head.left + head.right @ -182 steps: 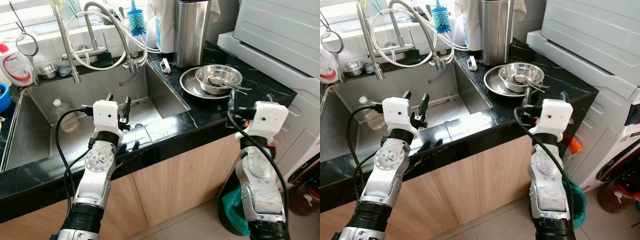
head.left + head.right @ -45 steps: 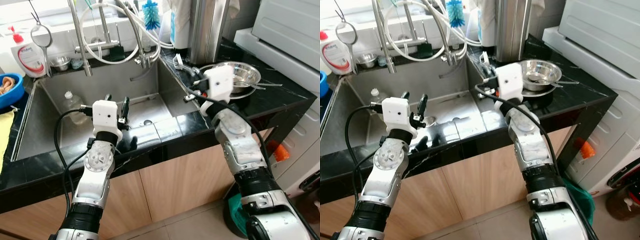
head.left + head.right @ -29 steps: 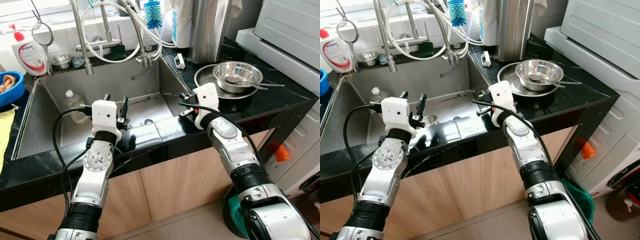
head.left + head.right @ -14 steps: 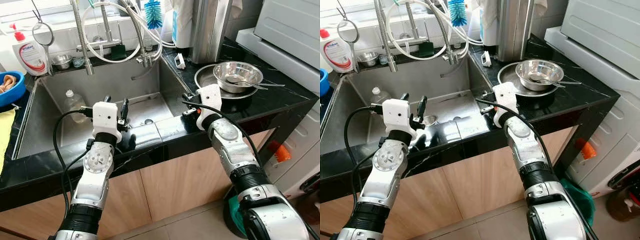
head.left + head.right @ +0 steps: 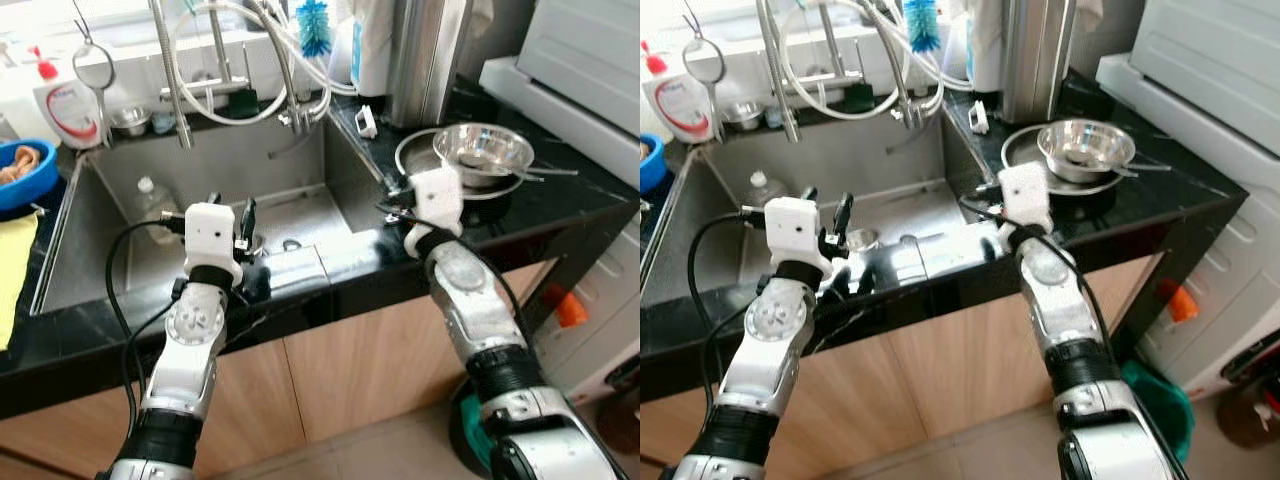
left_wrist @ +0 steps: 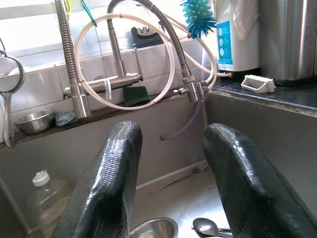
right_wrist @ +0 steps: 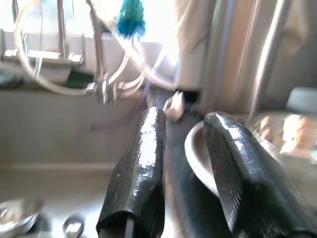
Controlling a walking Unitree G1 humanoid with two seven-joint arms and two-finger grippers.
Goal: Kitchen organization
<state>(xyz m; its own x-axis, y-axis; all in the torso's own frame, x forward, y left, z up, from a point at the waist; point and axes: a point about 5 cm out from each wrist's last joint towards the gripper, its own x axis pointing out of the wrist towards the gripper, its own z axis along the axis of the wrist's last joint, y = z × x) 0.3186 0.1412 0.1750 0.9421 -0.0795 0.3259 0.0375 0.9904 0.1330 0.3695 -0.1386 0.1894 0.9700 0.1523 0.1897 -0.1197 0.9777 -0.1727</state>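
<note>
- Left gripper [image 5: 232, 212]: held over the near rim of the stainless steel sink [image 5: 120, 200], left of centre. Its two black fingers [image 6: 111, 173] are spread, nothing between them, pointing away from the robot.
- Right gripper [image 5: 392, 195]: at the near right corner of the sink, over the black stone counter [image 5: 560, 195]. Fingers [image 7: 143, 163] parted and empty, pointing far-left along the counter edge.
- Just beyond and below the left gripper, on the sink floor: a small steel bowl [image 6: 153, 229] and a metal spoon [image 6: 205, 227], side by side, the spoon to the right. Which way the spoon's handle runs I cannot tell.
- Right of the right gripper, near it on the counter: a wide round steel plate [image 5: 415, 160] carrying a steel mixing bowl [image 5: 482, 150] with utensils in it.
- Judgement: sink items lie straight ahead of the left arm; the plate and bowl stack is nearer the right arm, off to its right, so that wrist would have to turn.
- Far left of sink: a clear plastic bottle with white cap [image 5: 150, 200].
</note>
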